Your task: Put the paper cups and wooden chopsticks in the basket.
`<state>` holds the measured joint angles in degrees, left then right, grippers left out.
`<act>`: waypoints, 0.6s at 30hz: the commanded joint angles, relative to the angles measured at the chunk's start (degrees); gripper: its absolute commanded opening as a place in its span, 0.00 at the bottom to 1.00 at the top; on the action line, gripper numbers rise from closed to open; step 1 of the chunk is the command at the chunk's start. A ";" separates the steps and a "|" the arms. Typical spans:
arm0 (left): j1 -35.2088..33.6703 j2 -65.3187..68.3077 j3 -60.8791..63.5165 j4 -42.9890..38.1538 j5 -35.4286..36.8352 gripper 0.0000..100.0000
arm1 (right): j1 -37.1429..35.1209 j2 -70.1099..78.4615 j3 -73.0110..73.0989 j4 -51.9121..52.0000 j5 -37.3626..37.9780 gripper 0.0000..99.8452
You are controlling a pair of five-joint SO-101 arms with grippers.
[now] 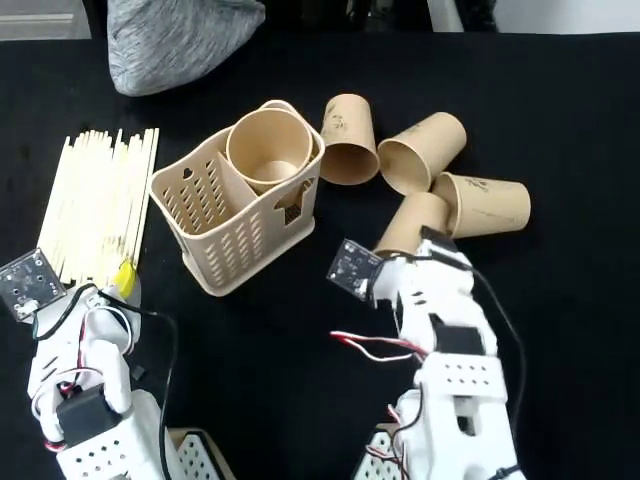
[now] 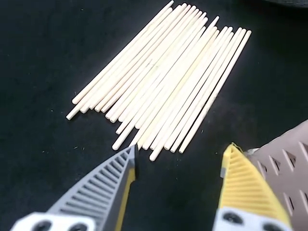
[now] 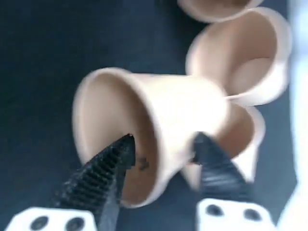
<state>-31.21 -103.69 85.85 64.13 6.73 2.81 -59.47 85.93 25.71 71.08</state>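
Note:
A bundle of wooden chopsticks (image 1: 100, 205) (image 2: 163, 77) lies left of the beige slotted basket (image 1: 225, 250) (image 2: 288, 159). My left gripper (image 2: 182, 154) (image 1: 125, 285) is open just short of the sticks' near ends, with nothing in it. One paper cup (image 1: 268, 148) stands inside the basket. Several more cups lie on their sides to its right (image 1: 348, 140) (image 1: 425, 150) (image 1: 490, 205). My right gripper (image 3: 163, 139) (image 1: 425, 245) is open astride the rim of the nearest lying cup (image 1: 412, 225) (image 3: 178, 110), one finger inside its mouth, the other outside its wall.
A grey cloth bundle (image 1: 175, 40) sits at the back left on the black table. Two other cups (image 3: 245, 57) (image 3: 240, 130) lie close behind the one at my right gripper. Open table lies between the two arms in front of the basket.

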 commanded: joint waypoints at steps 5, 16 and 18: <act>-0.04 -0.53 -0.13 -1.23 0.53 0.29 | 2.99 -0.75 3.03 -15.65 -8.53 0.01; -0.04 -0.53 -0.13 -1.23 0.53 0.29 | 2.90 -0.75 -24.04 20.22 -27.34 0.01; -0.04 -0.53 -0.13 -1.23 0.53 0.29 | 2.90 -0.57 -30.99 27.69 -31.56 0.01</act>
<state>-31.21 -103.69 85.85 64.13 6.73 5.36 -59.47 70.29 39.08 47.25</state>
